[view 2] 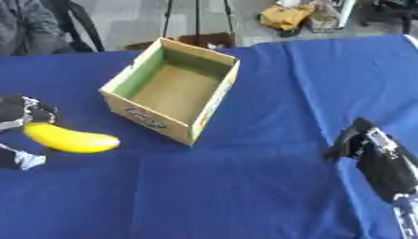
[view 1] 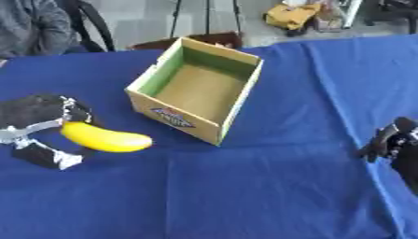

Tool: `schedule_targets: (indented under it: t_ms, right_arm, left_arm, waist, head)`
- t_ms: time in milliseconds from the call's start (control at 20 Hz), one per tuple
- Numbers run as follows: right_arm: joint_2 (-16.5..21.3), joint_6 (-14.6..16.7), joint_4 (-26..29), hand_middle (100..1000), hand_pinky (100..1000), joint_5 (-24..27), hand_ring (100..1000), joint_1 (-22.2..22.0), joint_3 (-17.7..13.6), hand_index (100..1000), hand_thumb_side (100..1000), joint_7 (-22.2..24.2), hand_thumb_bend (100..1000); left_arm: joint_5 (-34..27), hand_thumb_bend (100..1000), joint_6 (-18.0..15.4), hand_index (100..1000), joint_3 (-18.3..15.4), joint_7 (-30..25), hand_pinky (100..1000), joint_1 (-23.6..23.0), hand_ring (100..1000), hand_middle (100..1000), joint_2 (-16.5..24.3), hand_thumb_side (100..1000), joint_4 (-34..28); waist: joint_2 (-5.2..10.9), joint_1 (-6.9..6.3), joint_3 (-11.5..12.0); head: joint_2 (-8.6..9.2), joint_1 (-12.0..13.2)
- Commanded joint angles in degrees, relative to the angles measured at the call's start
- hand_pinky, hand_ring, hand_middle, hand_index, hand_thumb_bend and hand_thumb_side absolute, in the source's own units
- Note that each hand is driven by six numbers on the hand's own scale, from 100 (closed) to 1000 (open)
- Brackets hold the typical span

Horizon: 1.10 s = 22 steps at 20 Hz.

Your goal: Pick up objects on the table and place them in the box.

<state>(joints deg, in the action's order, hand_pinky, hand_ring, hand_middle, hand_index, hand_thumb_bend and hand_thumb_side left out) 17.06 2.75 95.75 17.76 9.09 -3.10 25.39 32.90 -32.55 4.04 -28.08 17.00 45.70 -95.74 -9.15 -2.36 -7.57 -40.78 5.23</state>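
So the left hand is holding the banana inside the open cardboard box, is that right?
Not quite. The left hand does hold the banana, but out on the blue tablecloth to the left of the box, not inside it. The left eye view shows the box holding nothing.

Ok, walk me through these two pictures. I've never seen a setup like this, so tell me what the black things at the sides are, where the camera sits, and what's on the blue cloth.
Both pictures come from one stereo camera in a humanoid robot's head, looking down at its work: one from the left eye, one from the right, taken at the same moment, so they nearly match.

The black and silver shape at the left is the robot's left hand. Its fingers are closed around a yellow banana, which it holds just above the blue tablecloth.

The black shape at the right edge is the right hand. It holds nothing; its fingers are mostly closed.

In the middle stands an open cardboard box, with nothing visible inside. The job is to put objects into it, so the banana probably goes in next.
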Motion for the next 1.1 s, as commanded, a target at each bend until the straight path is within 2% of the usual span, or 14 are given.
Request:
schedule_targets:
  t_ms: [50, 450, 900, 1100]
  right_arm:
    - [1.5, 0.1, 0.7, 312, 517, 0.0, 373, 0.6, 0.0, 499, 795, 0.2, 100]
    - [1.5, 0.2, 0.6, 311, 517, -0.1, 373, 0.7, 0.2, 499, 795, 0.4, 100]
    - [1.4, 0.3, 0.7, 311, 517, -0.2, 373, 0.9, 0.4, 500, 795, 0.6, 100]
    - [1.3, 0.3, 0.7, 311, 517, -0.2, 373, 1.1, 0.6, 500, 794, 0.8, 100]
  left_arm:
    - [-2.2, 210, 0.0, 745, -0.3, -0.7, 556, 2.0, 534, 515, 3.1, 296, -0.8]
    - [-6.1, 180, 0.3, 744, -0.1, -2.5, 555, 6.1, 529, 511, 3.6, 278, 0.1]
    - [-8.4, 129, 1.0, 741, 0.5, -4.8, 551, 11.9, 520, 505, 1.7, 269, 4.1]
    - [-8.8, 100, 1.2, 740, 1.0, -6.0, 549, 15.2, 517, 502, 0.4, 292, 7.2]
  waist:
    - [0.89, 0.0, -0.2]
    - [0.69, 0.07, -0.6]
    - [0.35, 0.29, -1.3]
    - [0.06, 0.39, -1.7]
  head:
    - [0.44, 0.2]
    - [0.64, 0.4]
    - [1.27, 0.7]
    - [1.75, 0.7]
